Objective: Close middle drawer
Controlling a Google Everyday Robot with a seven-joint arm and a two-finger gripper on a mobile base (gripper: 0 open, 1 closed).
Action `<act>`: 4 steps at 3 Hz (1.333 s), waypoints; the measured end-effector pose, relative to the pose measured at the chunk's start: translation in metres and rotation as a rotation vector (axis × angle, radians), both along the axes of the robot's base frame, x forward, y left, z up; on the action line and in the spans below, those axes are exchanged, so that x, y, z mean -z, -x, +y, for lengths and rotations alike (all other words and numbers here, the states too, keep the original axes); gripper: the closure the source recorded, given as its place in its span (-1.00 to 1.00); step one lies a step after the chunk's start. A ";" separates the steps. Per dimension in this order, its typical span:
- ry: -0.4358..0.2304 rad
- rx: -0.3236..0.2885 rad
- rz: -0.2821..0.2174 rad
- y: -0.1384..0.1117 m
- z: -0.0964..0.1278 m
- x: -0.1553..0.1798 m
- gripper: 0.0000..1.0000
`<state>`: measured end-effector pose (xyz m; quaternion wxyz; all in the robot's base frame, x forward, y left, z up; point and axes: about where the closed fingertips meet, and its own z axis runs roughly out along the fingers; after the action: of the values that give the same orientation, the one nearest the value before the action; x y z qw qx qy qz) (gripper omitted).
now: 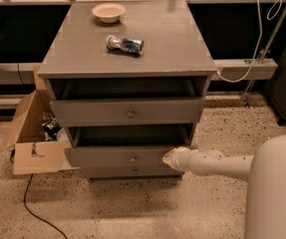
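Note:
The middle drawer (117,157) is a grey, low-fronted drawer with a small brass knob (132,159), second of three in the grey cabinet (127,54). It stands out about halfway from the cabinet. My gripper (168,158) is at the end of the white arm, which comes in from the lower right. The gripper rests against the right end of the drawer's front panel. The taller drawer above (127,111) stands slightly open. The lowest drawer (132,172) sits just below the middle one.
A cream bowl (108,12) and a crushed blue can (125,45) lie on the cabinet top. An open cardboard box (33,133) stands on the floor to the left, with a black cable (33,213) trailing from it. A white cable (252,39) hangs at right.

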<state>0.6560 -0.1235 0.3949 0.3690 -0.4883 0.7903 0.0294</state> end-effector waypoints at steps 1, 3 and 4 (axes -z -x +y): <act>-0.034 0.028 -0.022 -0.027 0.001 0.002 1.00; -0.086 0.048 -0.008 -0.069 0.005 0.012 1.00; -0.096 0.028 -0.006 -0.061 0.000 0.010 1.00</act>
<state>0.7170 -0.1239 0.3853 0.3949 -0.4592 0.7934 0.0608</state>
